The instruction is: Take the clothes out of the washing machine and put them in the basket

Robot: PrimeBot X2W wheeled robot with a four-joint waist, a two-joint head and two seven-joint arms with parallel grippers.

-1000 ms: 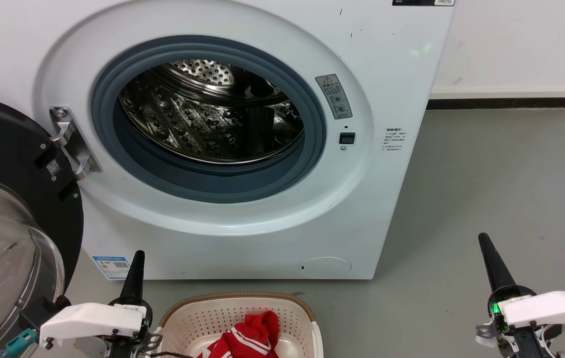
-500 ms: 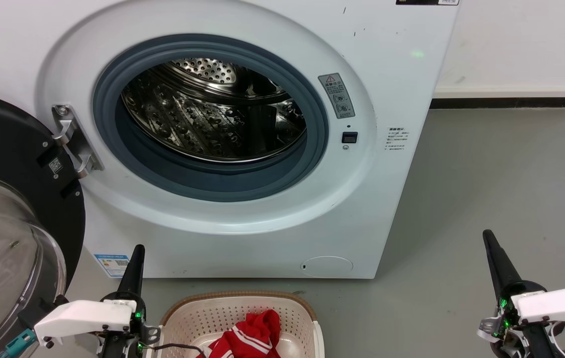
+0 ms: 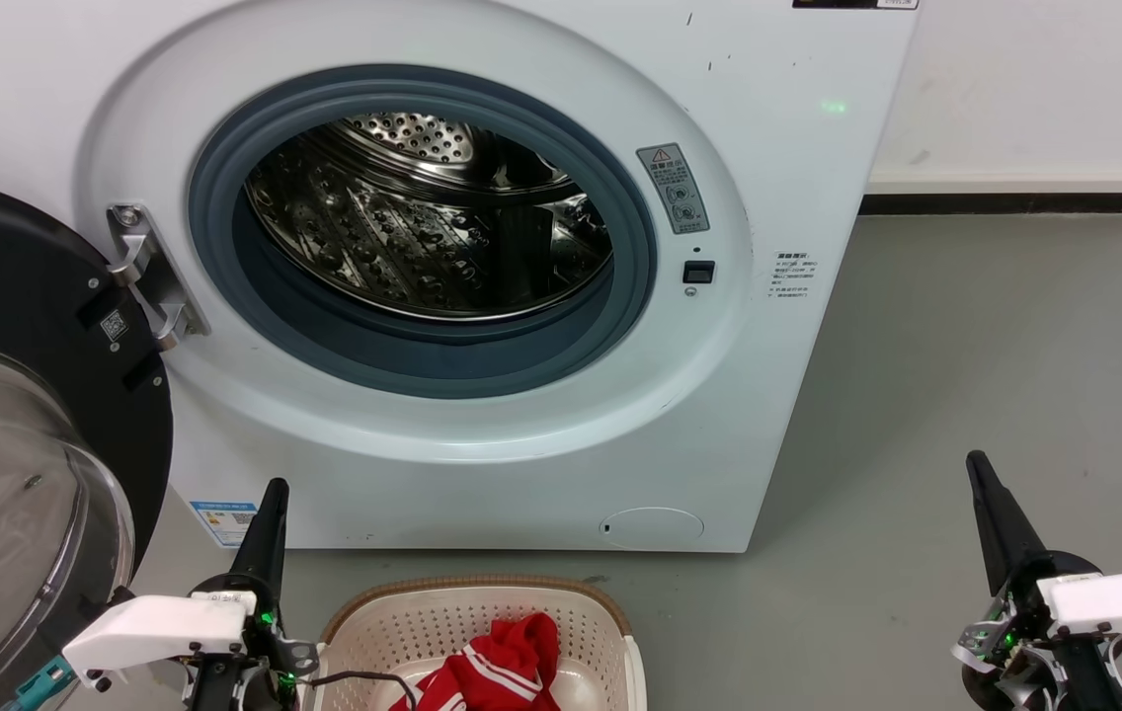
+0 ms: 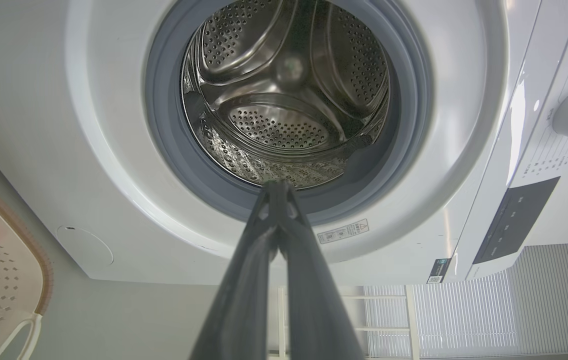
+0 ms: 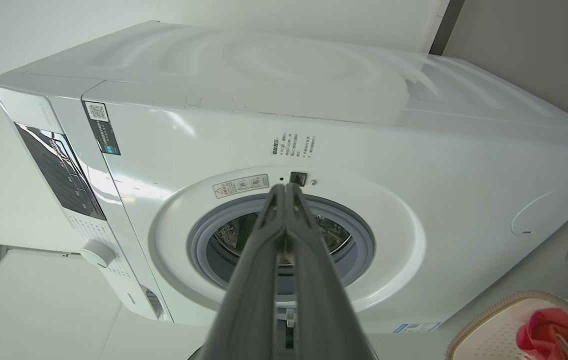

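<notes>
Head view showed the washing machine (image 3: 521, 474) with its black-framed glass door (image 3: 28, 326) swung open to the left and the shiny perforated drum (image 3: 423, 237) visible through the grey porthole. On the grey floor (image 3: 966, 346) just in front of the machine sat the basket (image 3: 482, 612), and the clothes (image 3: 502, 667), red with white stripes, lay bunched inside it. The left gripper (image 3: 277, 486) hovered low beside the basket's left rim, its 2 fingers pressed together on nothing, pointing toward the machine. The right gripper (image 3: 974, 459) hung well apart to the right over the floor, its 2 fingers likewise closed and holding nothing.
</notes>
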